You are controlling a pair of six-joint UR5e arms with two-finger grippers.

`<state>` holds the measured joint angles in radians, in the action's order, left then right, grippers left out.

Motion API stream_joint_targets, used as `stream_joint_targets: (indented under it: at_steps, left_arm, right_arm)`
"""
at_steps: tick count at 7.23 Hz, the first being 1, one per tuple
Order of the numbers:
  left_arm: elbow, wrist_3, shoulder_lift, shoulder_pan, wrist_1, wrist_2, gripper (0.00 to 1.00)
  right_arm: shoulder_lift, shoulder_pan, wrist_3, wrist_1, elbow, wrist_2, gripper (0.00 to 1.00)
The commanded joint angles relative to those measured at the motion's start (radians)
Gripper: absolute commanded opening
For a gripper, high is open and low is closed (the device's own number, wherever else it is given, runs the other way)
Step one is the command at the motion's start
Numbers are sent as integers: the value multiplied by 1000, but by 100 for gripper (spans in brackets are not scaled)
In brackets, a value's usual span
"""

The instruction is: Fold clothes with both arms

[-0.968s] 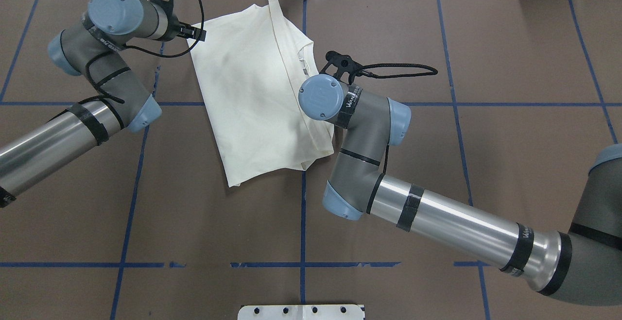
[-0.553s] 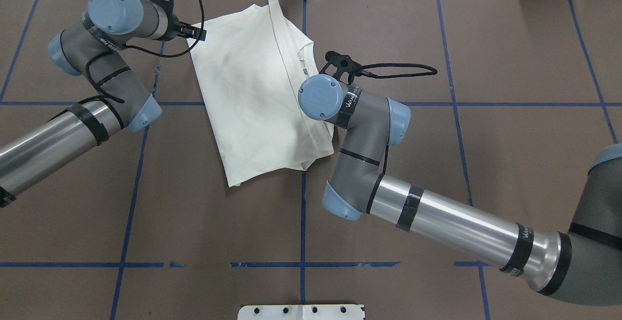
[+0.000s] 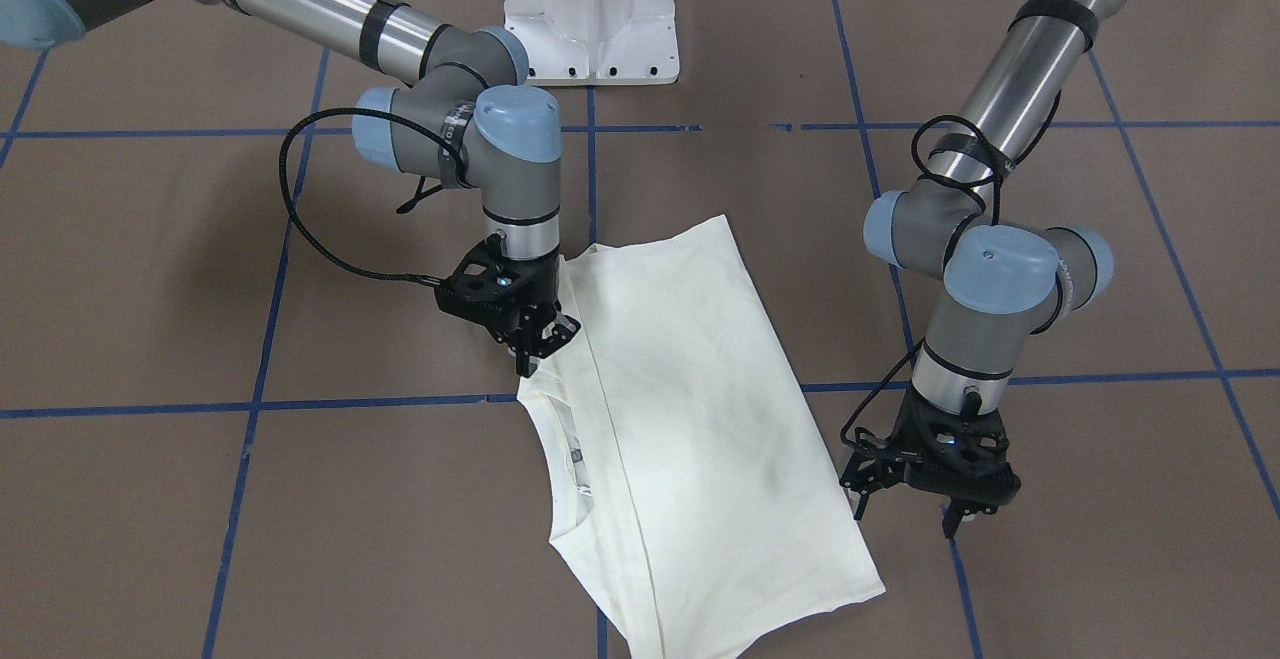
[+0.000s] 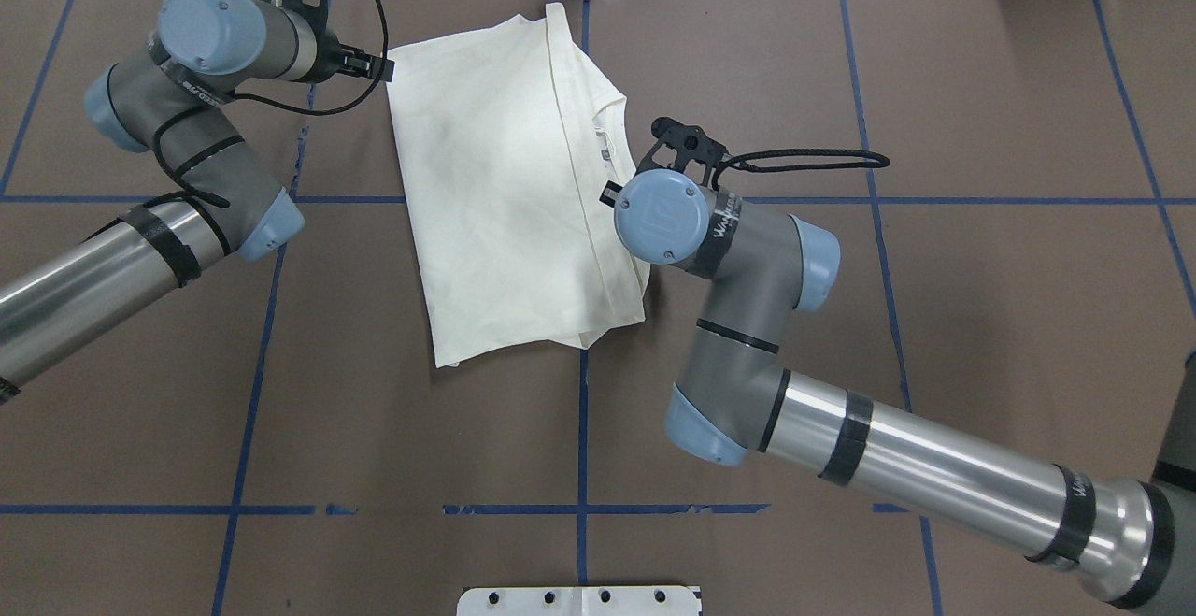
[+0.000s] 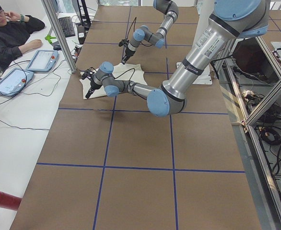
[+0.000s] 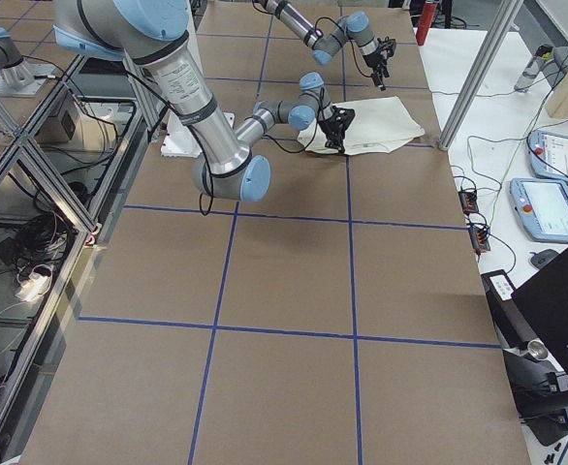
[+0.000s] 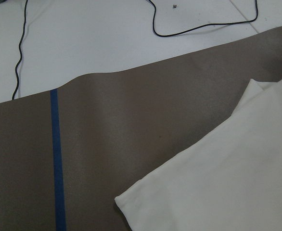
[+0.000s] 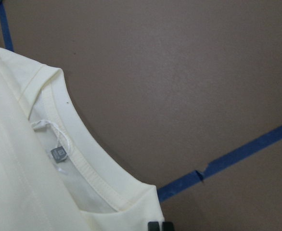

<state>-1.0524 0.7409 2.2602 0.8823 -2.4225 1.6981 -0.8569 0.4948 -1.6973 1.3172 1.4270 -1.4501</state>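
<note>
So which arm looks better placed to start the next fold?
Probably the right: the right gripper looks pinched on the shirt at its shoulder edge by the collar, while the left gripper hangs open beside a corner, touching no fabric.

Table (image 4: 981, 83): brown cover, gridded with blue tape (image 4: 581, 508).
Base (image 3: 592, 14): white, at the table's edge.
Person (image 5: 11, 33): seated at a white bench alongside the table.
Bench items: two pendants (image 5: 42, 60), keyboard (image 5: 67, 26), cables.
</note>
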Motion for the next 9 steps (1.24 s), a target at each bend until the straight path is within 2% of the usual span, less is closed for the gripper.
stream_joint_targets:
  at_steps: [1, 3, 4, 5, 6, 7, 8, 9]
  left_arm:
    - [-6, 0, -5, 0, -4, 0, 100]
    - [-8, 2, -4, -2, -6, 0, 100]
    - [-8, 2, -4, -3, -6, 0, 100]
    - [-15, 5, -4, -5, -6, 0, 100]
    - [-18, 5, -5, -5, -6, 0, 100]
    - [-27, 5, -13, -6, -4, 0, 100]
    - [-27, 5, -14, -6, -6, 0, 100]
    - [-27, 5, -14, -6, -4, 0, 100]
  right_arm:
    - [-153, -51, -4, 5, 174, 28, 0]
    - [-224, -59, 5, 2, 236, 34, 0]
    - [-250, -61, 5, 5, 284, 34, 9]
    - [-254, -59, 4, 10, 311, 37, 99]
    - [-260, -59, 11, 14, 351, 36, 100]
    - [-260, -82, 66, 81, 401, 28, 100]
    - [-260, -140, 179, 126, 447, 39, 100]
    - [-261, -210, 245, 134, 449, 57, 100]
